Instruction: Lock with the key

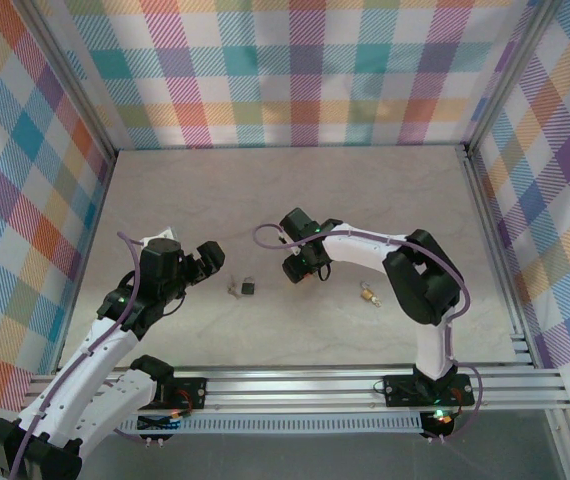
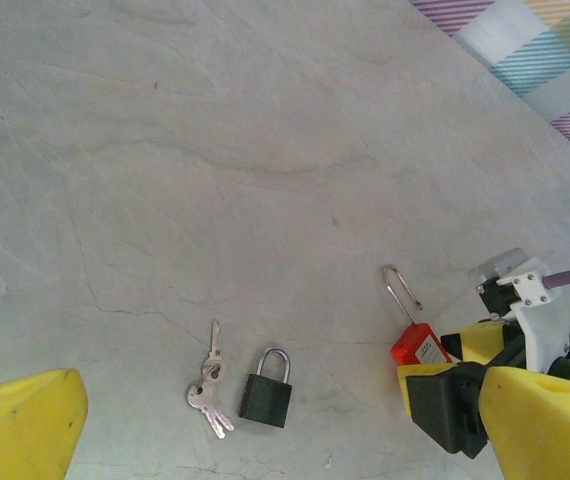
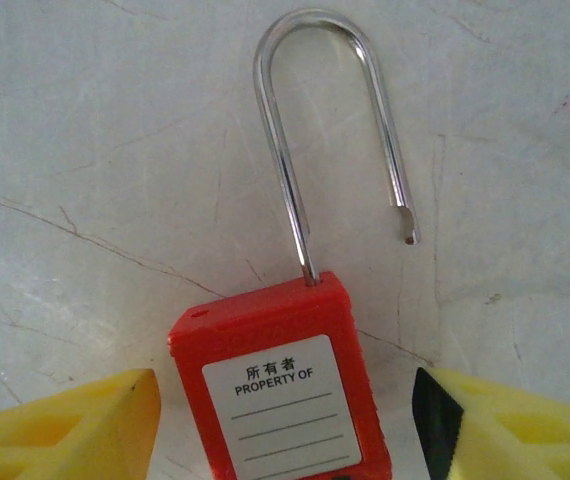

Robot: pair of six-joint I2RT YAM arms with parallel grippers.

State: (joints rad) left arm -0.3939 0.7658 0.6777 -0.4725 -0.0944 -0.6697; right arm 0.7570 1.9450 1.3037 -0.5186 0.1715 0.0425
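Observation:
A red padlock (image 3: pixel 283 395) with a white label lies flat on the table, its steel shackle (image 3: pixel 295 150) swung open. My right gripper (image 3: pixel 285 440) straddles its body, yellow fingers (image 3: pixel 75 430) on both sides with thin gaps, so it is open. The same red padlock (image 2: pixel 420 346) appears in the left wrist view beside the right gripper's black pad. A bunch of silver keys (image 2: pixel 208 386) lies next to a small black padlock (image 2: pixel 267 396). My left gripper (image 1: pixel 210 258) hangs wide open to the left of the keys (image 1: pixel 232 290), holding nothing.
A small brass padlock (image 1: pixel 369 294) lies on the table to the right of the right gripper (image 1: pixel 300 268). Checked cloth walls (image 1: pixel 295 70) and a metal frame enclose the marble-look tabletop (image 1: pixel 295 190).

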